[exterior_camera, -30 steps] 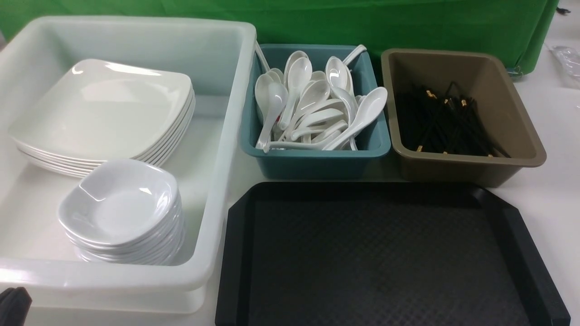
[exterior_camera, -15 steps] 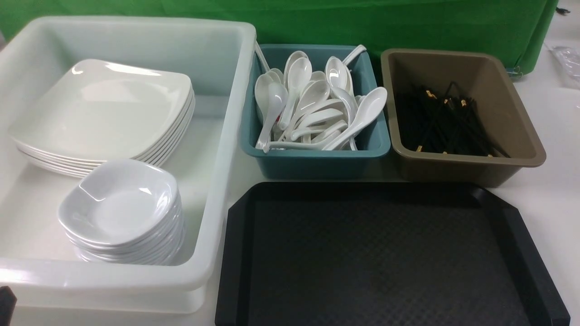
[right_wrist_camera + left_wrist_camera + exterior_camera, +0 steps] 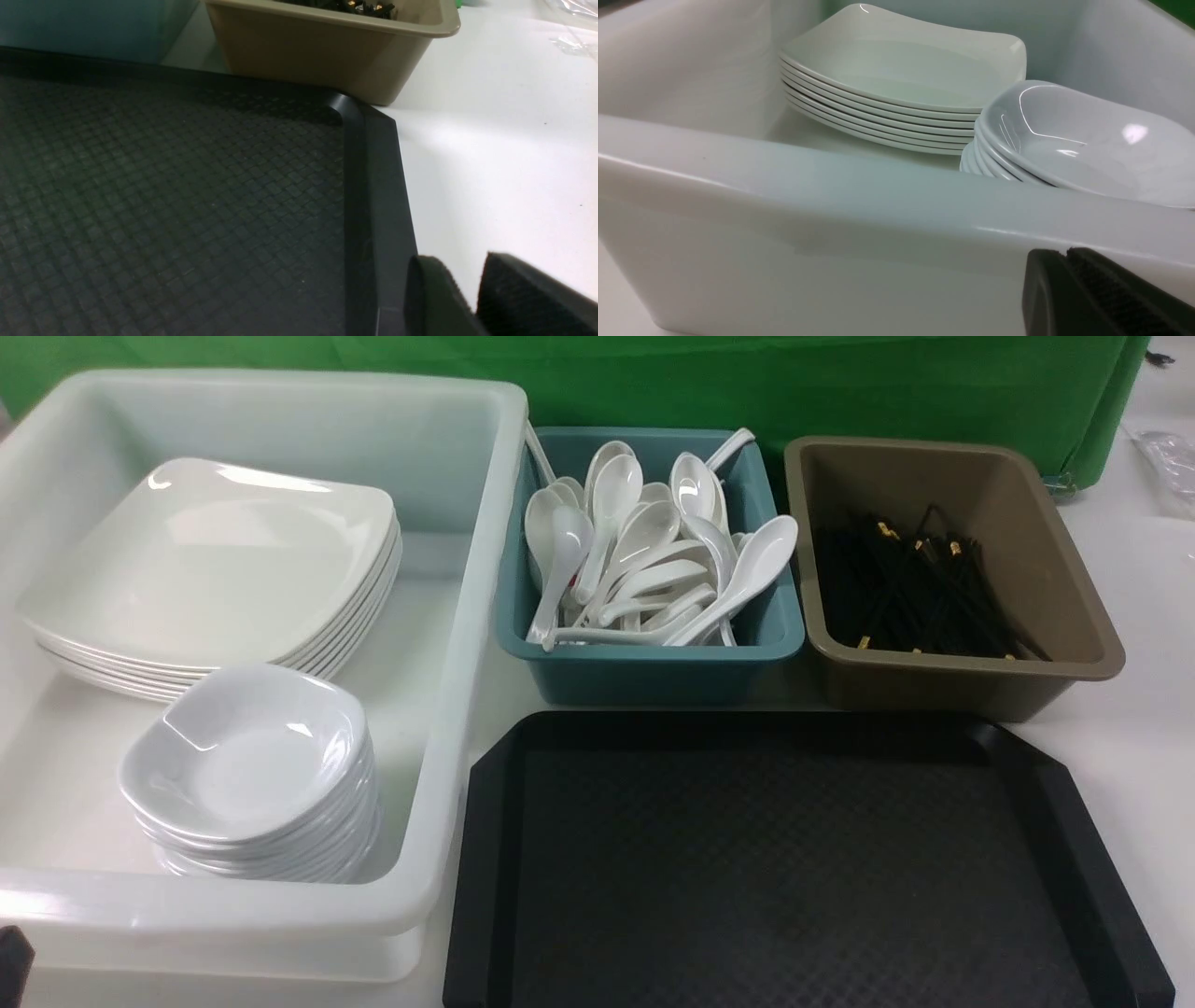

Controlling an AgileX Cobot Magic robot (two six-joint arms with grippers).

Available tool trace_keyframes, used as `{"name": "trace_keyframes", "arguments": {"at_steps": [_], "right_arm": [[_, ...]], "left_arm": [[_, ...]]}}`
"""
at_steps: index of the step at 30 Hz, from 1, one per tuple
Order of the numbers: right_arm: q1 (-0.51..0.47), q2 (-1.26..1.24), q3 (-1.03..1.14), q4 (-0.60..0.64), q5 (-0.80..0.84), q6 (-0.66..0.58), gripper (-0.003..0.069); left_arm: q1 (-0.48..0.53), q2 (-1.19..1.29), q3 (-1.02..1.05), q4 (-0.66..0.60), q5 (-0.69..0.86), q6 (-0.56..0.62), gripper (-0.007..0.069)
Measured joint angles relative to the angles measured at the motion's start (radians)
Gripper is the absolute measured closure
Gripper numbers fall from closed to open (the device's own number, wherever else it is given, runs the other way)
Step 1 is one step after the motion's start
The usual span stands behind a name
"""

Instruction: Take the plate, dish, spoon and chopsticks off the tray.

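Observation:
The black tray (image 3: 794,859) lies bare, with nothing on it. A stack of white square plates (image 3: 215,560) and a stack of small dishes (image 3: 243,756) sit in the white bin (image 3: 233,910). Several white spoons (image 3: 644,569) fill the teal bin (image 3: 653,677), and black chopsticks (image 3: 915,593) lie in the brown bin (image 3: 934,686). My left gripper (image 3: 1064,253) is shut and empty, just outside the white bin's near wall (image 3: 831,186). My right gripper (image 3: 455,260) is open and empty, over the table beside the tray's right rim (image 3: 378,186).
The three bins stand close together behind and to the left of the tray. A green cloth (image 3: 747,383) hangs across the back. White tabletop (image 3: 504,140) stretches to the right of the tray and the brown bin (image 3: 317,51).
The dark bit of my left gripper at the front view's lower left corner has shifted slightly left and shows less. Nothing else has moved.

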Motion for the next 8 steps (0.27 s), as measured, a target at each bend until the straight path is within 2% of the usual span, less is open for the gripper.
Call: {"name": "trace_keyframes", "arguments": {"at_steps": [8], "right_arm": [[0.0, 0.0, 0.0, 0.0, 0.0, 0.0, 0.0447]], "left_arm": [[0.0, 0.0, 0.0, -0.001, 0.0, 0.0, 0.0608]]}}
